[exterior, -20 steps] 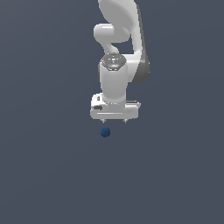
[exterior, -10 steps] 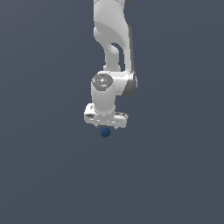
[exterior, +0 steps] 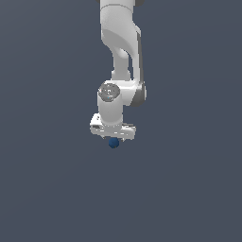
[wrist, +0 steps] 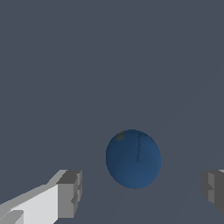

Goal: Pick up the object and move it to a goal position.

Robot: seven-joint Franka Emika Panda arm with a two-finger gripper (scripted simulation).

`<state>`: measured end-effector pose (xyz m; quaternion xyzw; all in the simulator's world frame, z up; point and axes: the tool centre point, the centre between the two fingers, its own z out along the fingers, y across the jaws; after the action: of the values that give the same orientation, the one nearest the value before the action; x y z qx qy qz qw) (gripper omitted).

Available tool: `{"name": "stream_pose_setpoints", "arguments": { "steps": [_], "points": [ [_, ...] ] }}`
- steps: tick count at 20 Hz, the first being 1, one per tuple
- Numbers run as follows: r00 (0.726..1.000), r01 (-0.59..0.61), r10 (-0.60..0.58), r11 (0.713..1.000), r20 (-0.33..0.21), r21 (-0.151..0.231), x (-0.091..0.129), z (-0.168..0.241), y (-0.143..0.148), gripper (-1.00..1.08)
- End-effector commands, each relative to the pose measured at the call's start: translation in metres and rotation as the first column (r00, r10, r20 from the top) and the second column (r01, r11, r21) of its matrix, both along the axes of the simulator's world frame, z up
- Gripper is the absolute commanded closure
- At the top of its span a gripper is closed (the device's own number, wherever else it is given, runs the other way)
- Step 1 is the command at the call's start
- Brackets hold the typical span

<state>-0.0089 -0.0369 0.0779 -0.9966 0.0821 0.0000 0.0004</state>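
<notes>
Wrist view is showing you the ball (wrist: 133, 159) lying between the spread fingers (wrist: 70, 194). The gripper (exterior: 113, 137) has been coming down around it, so you are nearing the grasp.

one blue ball (exterior: 113, 142), one pincer (exterior: 113, 140)

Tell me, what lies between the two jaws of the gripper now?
The dark blue ball lies between them, with a gap on each side; the gripper is open. The wrist view shows it.
</notes>
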Motion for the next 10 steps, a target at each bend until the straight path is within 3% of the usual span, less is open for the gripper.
{"name": "stream_pose_setpoints", "arguments": {
  "steps": [1, 10],
  "points": [
    [1.000, 0.000, 0.000, 1.000, -0.001, 0.000, -0.001, -0.008, 0.000, -0.92],
    [1.000, 0.004, -0.004, 1.000, 0.000, -0.001, -0.001, -0.045, -0.001, -0.92]
  ]
}}
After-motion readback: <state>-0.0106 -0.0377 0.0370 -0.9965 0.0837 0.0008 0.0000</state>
